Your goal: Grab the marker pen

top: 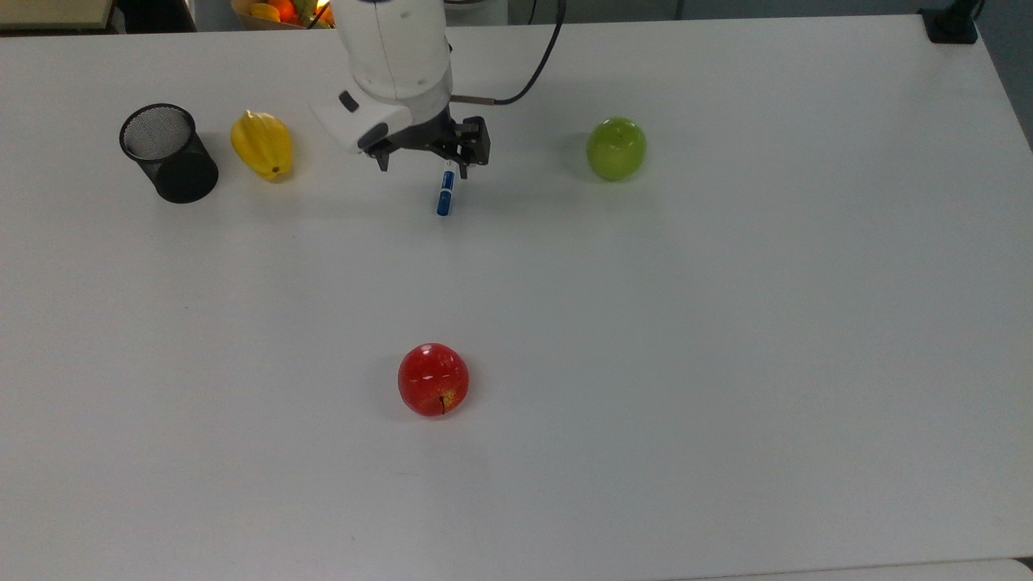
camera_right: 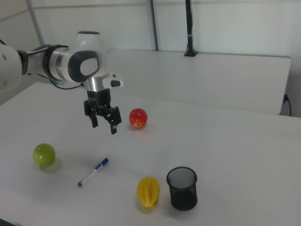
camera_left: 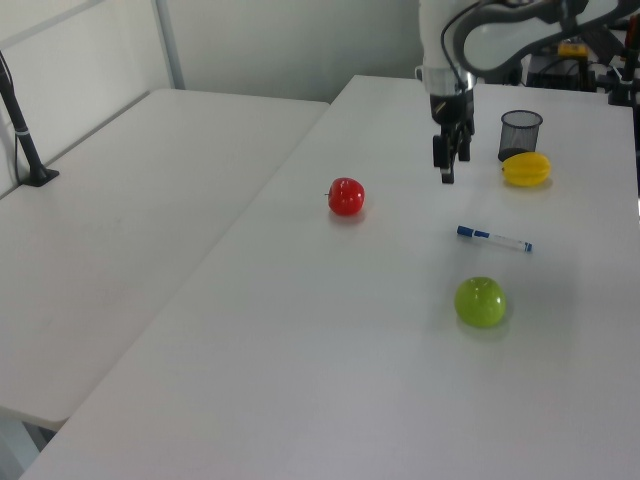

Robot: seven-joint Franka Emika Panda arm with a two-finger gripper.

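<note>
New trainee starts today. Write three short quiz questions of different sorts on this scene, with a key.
1. True or false: the gripper holds the marker.
2. Multiple choice: in the right view, what stands right beside the mesh cup? A) the red apple B) the green apple C) the yellow fruit
3. Fill in: in the left view, the marker lies flat on the table between the yellow fruit and the ___ apple.

Key:
1. False. It is open and raised, and the marker lies on the table.
2. C
3. green
</note>
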